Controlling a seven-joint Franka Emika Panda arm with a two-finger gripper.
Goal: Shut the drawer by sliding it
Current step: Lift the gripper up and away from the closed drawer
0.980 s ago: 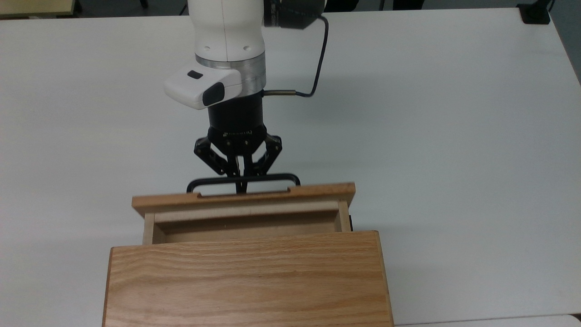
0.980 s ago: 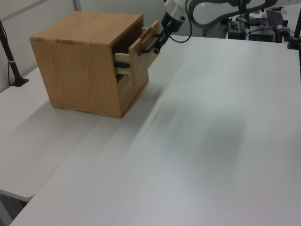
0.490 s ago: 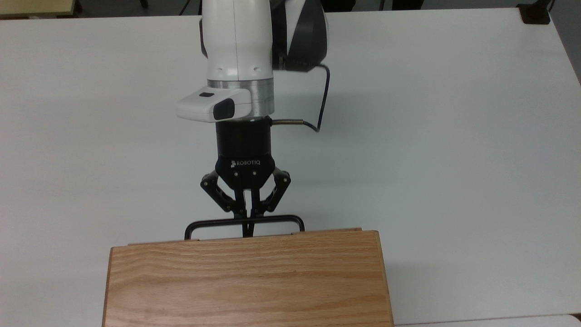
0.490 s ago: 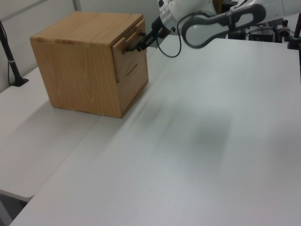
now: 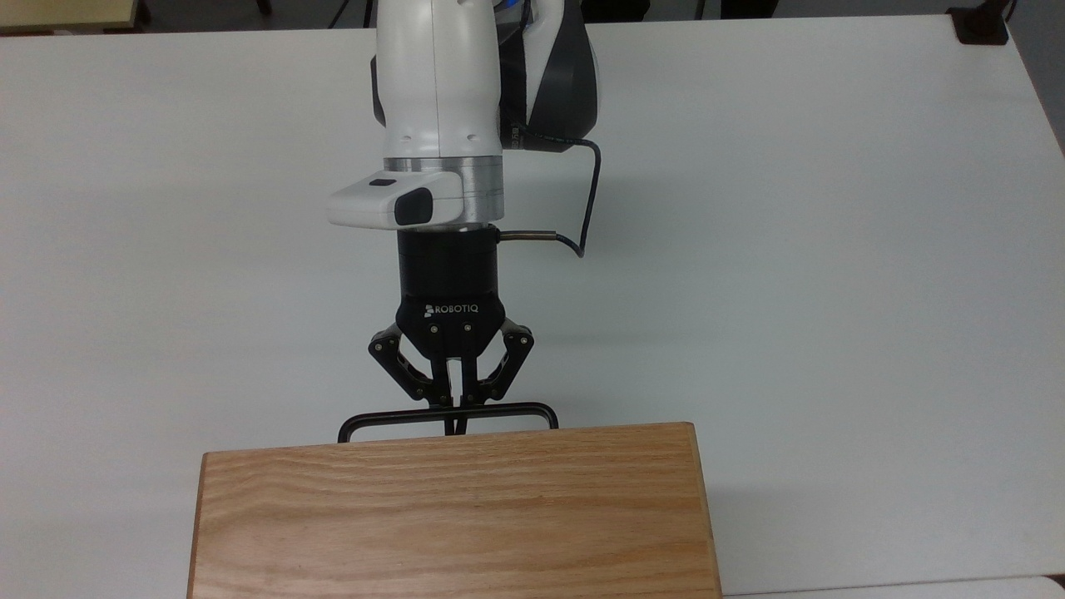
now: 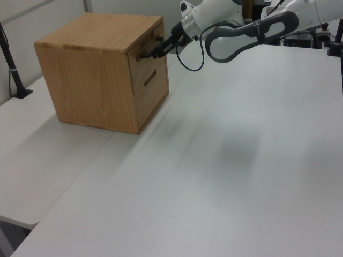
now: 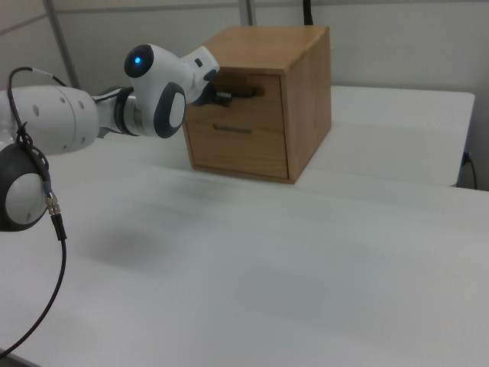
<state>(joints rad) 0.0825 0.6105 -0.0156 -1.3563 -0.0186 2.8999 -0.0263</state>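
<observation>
I am reading "ROBOTIQ" in white letters on the black body of the gripper [image 5: 454, 413], and I am finding no other legible writing. The fingers are sitting close together, pinched on the thin black handle [image 5: 516, 409] at about its middle in the top view. The drawer [image 6: 148, 58] is sitting pushed into the wooden cabinet [image 5: 449, 516], its light-brown front panel lying flush with the cabinet face in the left view. In the top view the oak-grained cabinet top is covering the drawer, with the handle sticking out past its edge. In the right view a second drawer front [image 7: 237, 145] is showing below it, with a narrow slot and no handle. The cabinet is resting on the white table [image 5: 832, 249].
</observation>
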